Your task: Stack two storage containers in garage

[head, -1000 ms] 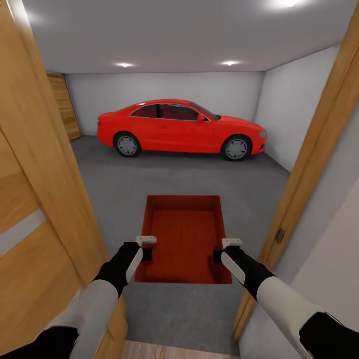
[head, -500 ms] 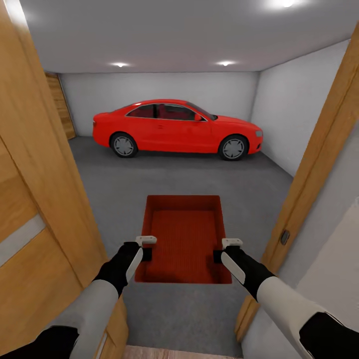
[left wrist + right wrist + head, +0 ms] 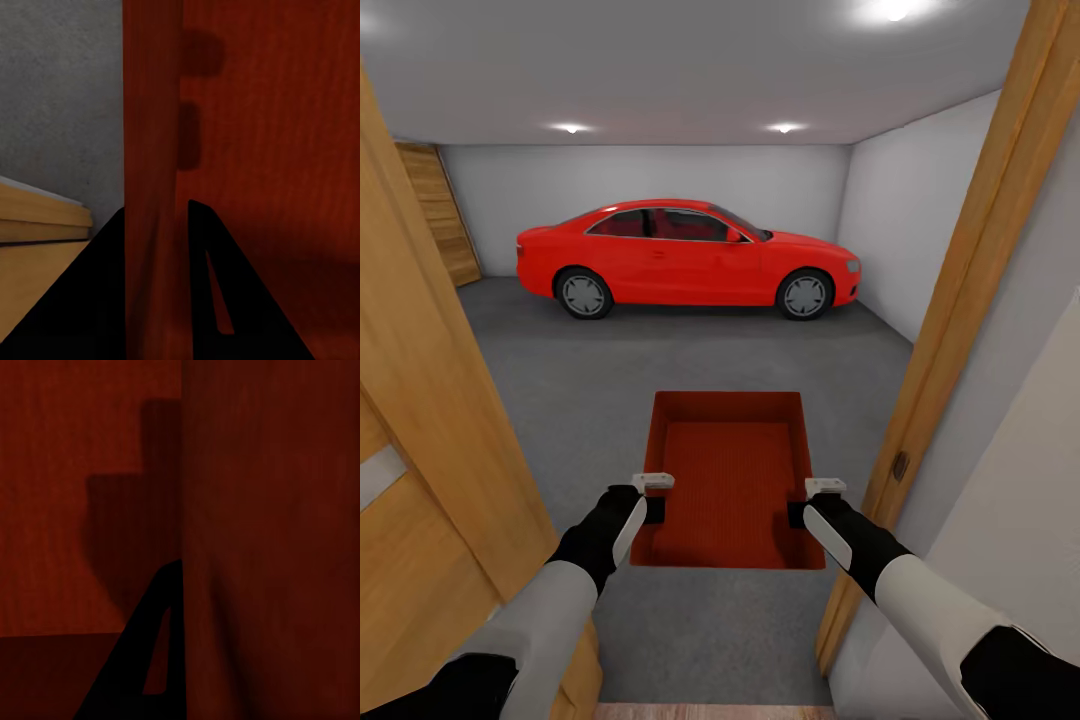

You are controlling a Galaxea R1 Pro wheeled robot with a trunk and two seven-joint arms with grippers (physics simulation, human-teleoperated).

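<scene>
I carry one red-orange storage container (image 3: pixel 728 480) level in front of me, above the garage's dark grey floor (image 3: pixel 660 360). My left gripper (image 3: pixel 651 508) is shut on its left wall. My right gripper (image 3: pixel 797 513) is shut on its right wall. In the left wrist view the thin wall (image 3: pixel 154 187) runs between my two dark fingers (image 3: pixel 206 300), with grey floor beside it. The right wrist view has the wall (image 3: pixel 247 540) beside one dark finger (image 3: pixel 150 660) and the container's ribbed inside (image 3: pixel 75 495).
I am in a doorway: a wooden door (image 3: pixel 420 420) stands open at my left and a wooden door frame (image 3: pixel 950 300) at my right. A red coupe (image 3: pixel 685 255) is parked along the far white wall. A wood-panelled door (image 3: pixel 440 215) is at the far left.
The whole view has shifted: the car and far wall now sit further left and the right door frame closer in, so the camera moved. The container and both grippers keep their places in view.
</scene>
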